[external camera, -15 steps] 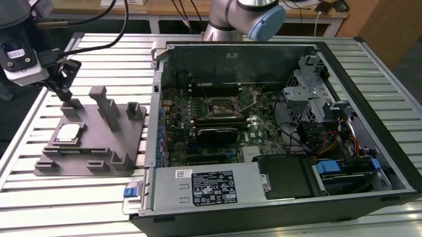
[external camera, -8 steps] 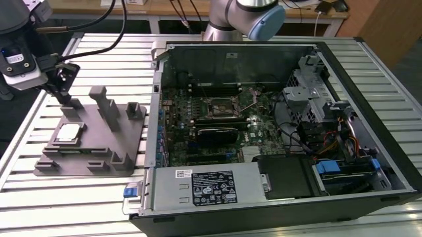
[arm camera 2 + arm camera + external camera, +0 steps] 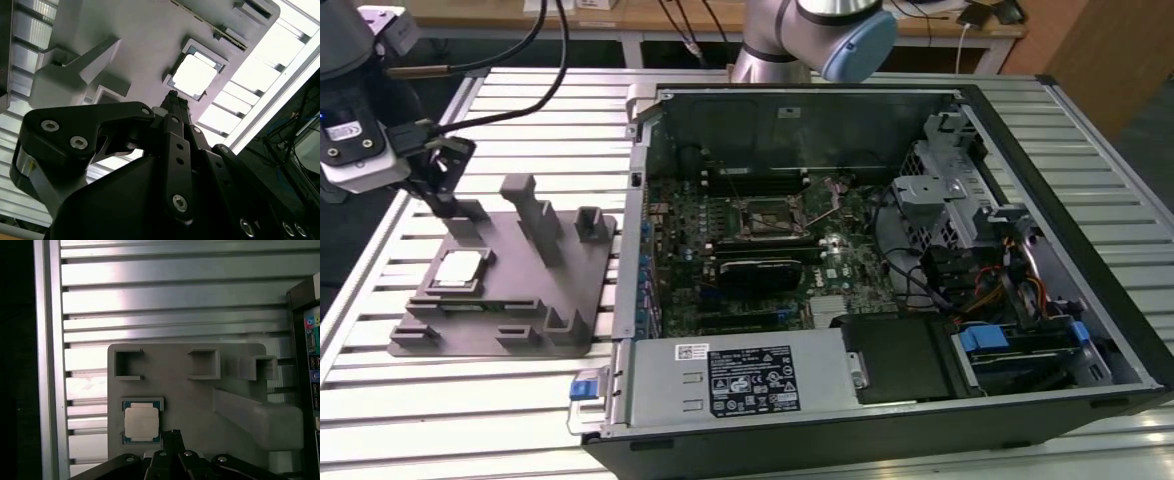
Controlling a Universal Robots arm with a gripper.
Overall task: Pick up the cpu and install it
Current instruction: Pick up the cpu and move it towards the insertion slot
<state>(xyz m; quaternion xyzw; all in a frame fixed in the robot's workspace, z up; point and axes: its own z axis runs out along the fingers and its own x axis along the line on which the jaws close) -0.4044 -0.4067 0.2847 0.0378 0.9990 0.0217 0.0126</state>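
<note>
Closed, empty end effector (image 3: pixel 172 434) near cpu (image 3: pixel 142 422)

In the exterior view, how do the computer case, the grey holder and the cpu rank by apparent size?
1. The computer case
2. The grey holder
3. The cpu, lying on the holder
The differences are plain, so nearness to the camera does not change the order.

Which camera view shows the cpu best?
The first wrist view: the cpu faces the camera, lying in its recess of the grey holder. The second wrist view shows it slanted and glaring; the exterior view shows it far off, at an angle.
</note>
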